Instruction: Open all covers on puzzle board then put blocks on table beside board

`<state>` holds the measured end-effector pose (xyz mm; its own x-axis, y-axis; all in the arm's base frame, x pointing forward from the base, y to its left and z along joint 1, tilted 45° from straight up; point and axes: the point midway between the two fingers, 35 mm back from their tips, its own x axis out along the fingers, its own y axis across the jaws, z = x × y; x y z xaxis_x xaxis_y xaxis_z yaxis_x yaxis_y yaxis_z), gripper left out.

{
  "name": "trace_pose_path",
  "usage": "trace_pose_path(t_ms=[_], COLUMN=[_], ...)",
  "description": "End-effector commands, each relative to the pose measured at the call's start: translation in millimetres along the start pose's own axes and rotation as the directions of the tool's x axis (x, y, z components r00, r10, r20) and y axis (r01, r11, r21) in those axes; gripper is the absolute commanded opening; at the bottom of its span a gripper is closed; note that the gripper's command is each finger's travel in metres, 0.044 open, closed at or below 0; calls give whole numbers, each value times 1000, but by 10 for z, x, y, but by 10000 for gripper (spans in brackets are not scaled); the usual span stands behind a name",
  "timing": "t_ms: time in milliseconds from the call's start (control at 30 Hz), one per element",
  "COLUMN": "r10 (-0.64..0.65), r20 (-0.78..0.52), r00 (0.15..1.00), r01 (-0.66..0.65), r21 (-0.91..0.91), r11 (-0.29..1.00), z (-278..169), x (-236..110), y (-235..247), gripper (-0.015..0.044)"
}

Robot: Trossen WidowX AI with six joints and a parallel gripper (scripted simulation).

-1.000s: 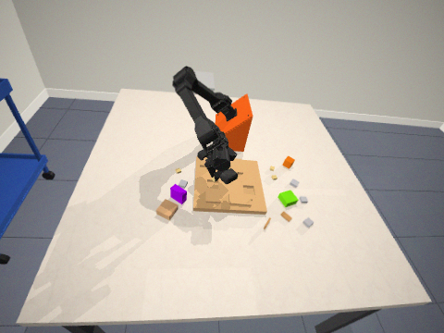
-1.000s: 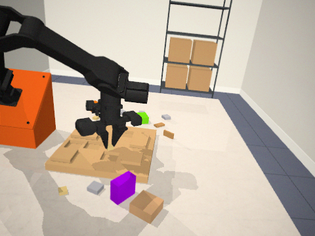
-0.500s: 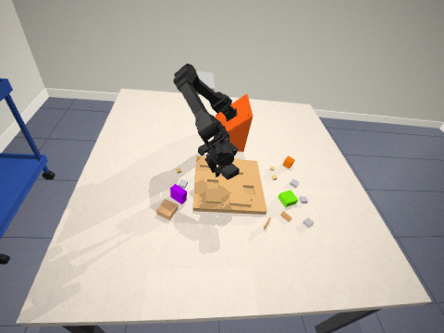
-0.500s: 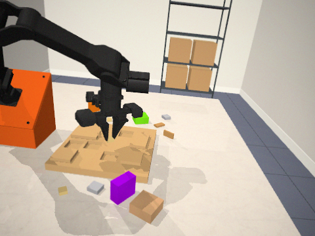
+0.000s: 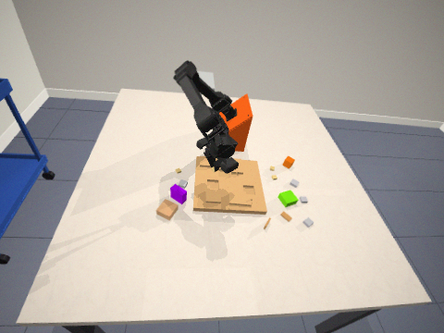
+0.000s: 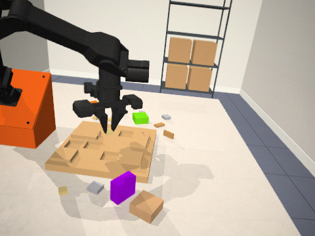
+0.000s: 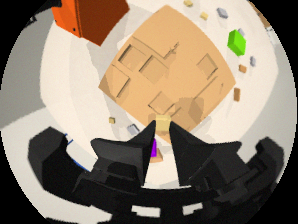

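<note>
Gripper point(image 6: 109, 128): we see the fingers nearly closed, pinching a small tan block point(image 7: 162, 124).
Height: we judge it carried above the puzzle board point(image 6: 138, 164), far edge.
Why: likely lifted from a well, heading tableside.
Already out: purple block point(image 6: 123, 187), green block point(image 6: 140, 118), orange block point(image 5: 289, 161) on the table point(image 5: 139, 277).

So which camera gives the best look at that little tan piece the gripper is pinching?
The wrist view: the small tan block sits right between the gripper fingertips. The exterior view shows only a pale sliver at the tips, and from the top the arm hides it.
</note>
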<state>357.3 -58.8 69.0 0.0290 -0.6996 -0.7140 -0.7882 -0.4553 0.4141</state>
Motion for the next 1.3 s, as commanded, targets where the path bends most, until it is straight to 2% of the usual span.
trace_pose_path(t_ms=[0, 633, 1267], r10=[-3, -9, -4], r20=[5, 14, 7], r00=[1000, 1000, 1000], r01=[3, 9, 4], r21=[1, 1, 0], r11=[1000, 1000, 1000], z=[-69, -313, -369], x=[-16, -16, -19], y=[134, 846, 1582], gripper=[80, 80, 80])
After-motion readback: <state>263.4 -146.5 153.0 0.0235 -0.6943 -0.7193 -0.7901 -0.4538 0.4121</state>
